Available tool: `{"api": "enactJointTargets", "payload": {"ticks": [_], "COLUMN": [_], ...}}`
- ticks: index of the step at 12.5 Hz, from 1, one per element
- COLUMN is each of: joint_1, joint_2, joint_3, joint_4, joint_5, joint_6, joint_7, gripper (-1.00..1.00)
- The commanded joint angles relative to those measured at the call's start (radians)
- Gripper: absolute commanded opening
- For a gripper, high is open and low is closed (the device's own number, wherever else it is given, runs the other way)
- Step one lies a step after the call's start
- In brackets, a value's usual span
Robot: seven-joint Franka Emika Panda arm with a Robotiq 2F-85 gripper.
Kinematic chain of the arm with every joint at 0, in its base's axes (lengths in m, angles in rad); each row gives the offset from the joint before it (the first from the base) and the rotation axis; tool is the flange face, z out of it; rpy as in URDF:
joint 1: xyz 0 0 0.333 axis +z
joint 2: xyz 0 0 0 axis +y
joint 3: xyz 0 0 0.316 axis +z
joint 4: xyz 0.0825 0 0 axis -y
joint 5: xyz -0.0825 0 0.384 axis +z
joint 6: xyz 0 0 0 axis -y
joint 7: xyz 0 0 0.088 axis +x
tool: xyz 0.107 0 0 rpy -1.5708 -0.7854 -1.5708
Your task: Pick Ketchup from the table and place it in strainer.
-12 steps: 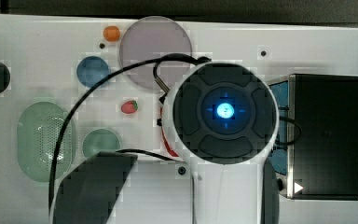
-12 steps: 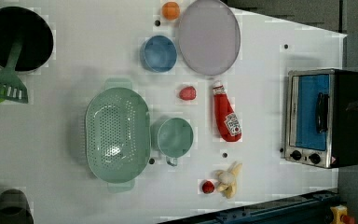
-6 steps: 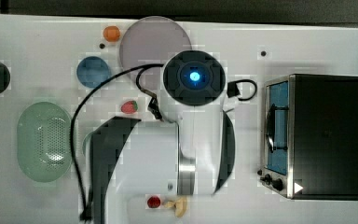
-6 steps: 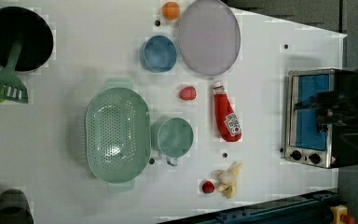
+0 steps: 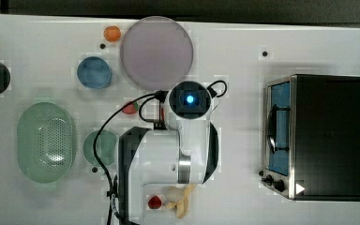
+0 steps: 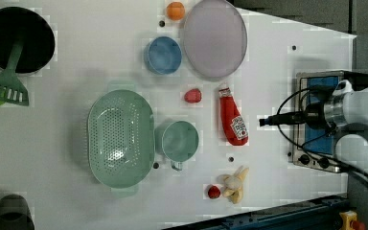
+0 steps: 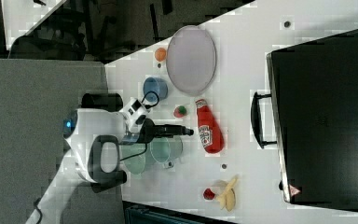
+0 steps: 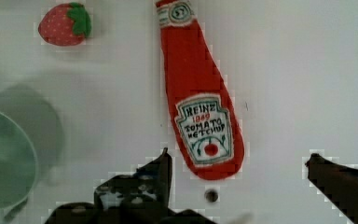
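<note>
The gripper [image 8: 237, 161] hangs wide open and empty over the ketchup [image 8: 196, 93], touching nothing. The bottle lies flat on the table [image 6: 76, 67], cap toward the plate [image 6: 214, 38], beside the strawberry [image 6: 192, 95].

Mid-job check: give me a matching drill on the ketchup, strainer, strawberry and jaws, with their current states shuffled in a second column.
Things:
1. Ketchup
2. strainer
3. strawberry
4. gripper

States:
A. holds nothing inside
B. jaws open, gripping nothing
C. lying flat on the table, cap toward the grey plate
D. between the blue bowl and the green cup

Pairs: 1-C, 2-A, 3-D, 4-B
</note>
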Motion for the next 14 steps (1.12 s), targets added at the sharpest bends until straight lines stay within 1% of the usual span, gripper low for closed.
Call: {"api": "enactJointTargets", "payload": {"ticks": [1, 4, 10, 14], "joint_1": [-0.003, -0.002, -0.001, -0.001], "joint_2": [-0.024, 0.048, 0.233, 0.299], "joint_3": [0.025, 0.027, 0.023, 0.015], "joint_4": [-0.041, -0.088, -0.080, -0.080], "joint_5": [0.003, 0.001, -0.010, -0.010], "joint_6": [0.128, 0.215, 0.341, 0.413], "joint_7": [-0.111, -0.111, -0.108, -0.108], "gripper": [1.00, 1.00, 1.00, 1.00]}}
